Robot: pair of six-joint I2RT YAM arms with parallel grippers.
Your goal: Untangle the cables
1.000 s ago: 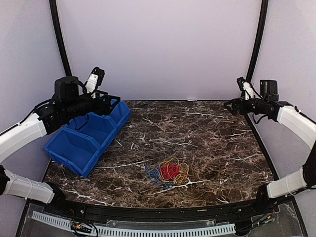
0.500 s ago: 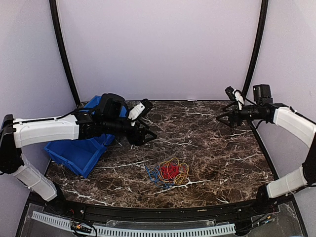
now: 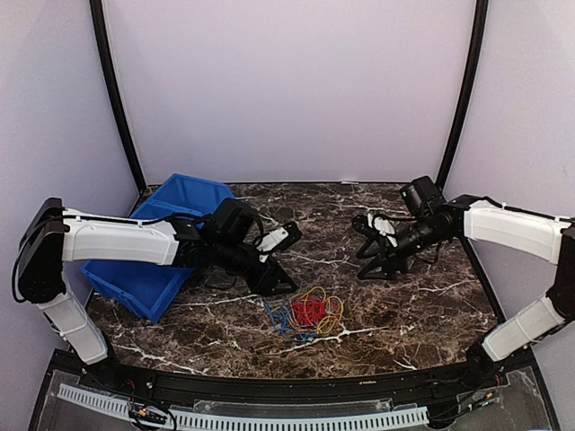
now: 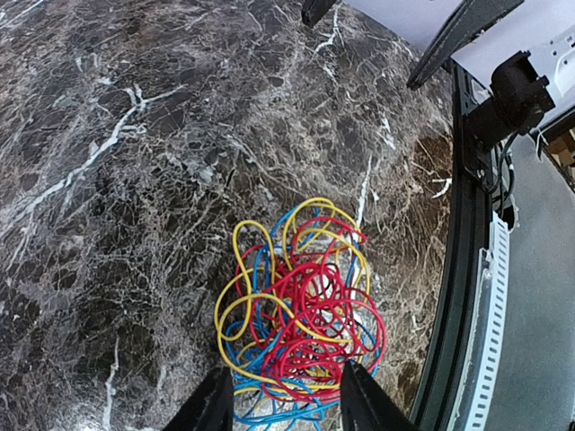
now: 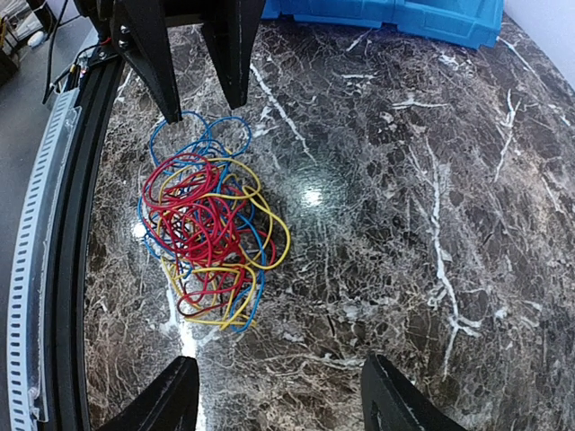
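Marble table [image 3: 422, 296] under tangled cables [image 3: 307, 312], lilac walls [image 3: 287, 90]

The table [image 5: 422, 206] has a dark marble-look top, polished and glossy. The cables [image 5: 199, 235] look smooth, plastic-coated; the blue bin [image 3: 135, 274] is smooth moulded plastic.

The cables [image 3: 307, 311], red, blue and yellow, lie knotted in one loose heap on the table.
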